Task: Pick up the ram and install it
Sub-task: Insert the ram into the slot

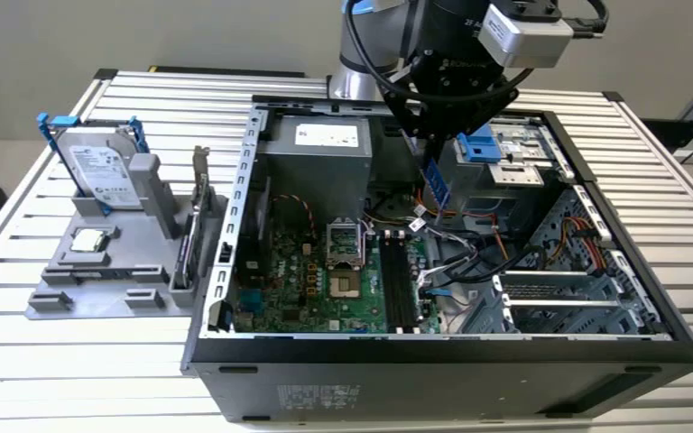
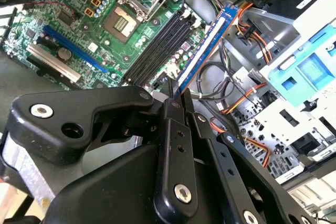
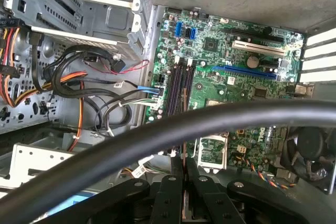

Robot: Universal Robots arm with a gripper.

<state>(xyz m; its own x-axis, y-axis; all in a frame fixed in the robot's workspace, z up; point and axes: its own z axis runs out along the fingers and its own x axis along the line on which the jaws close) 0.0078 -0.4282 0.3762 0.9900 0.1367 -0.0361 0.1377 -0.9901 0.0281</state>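
Note:
My gripper (image 1: 426,152) hangs over the open computer case (image 1: 443,361), shut on the ram (image 1: 436,182). The ram is a thin blue stick pointing down toward the motherboard (image 1: 310,280), well above it. In the second wrist view the ram (image 2: 207,45) sticks out from between the fingertips of the gripper (image 2: 176,95). In the first wrist view the ram (image 3: 184,153) appears edge-on in the gripper (image 3: 185,179). The long black memory slots (image 1: 397,280) lie below and toward the case front, and show in both wrist views (image 2: 160,43) (image 3: 178,85). The ram touches nothing but the fingers.
Loose cables (image 1: 467,257) lie beside the slots. A drive cage with a blue latch (image 1: 485,144) stands just to the right of the gripper. The power supply (image 1: 322,140) fills the case's back left corner. On the exterior view's left, a grey holder (image 1: 94,271) carries a hard drive (image 1: 100,171) and a processor (image 1: 87,241).

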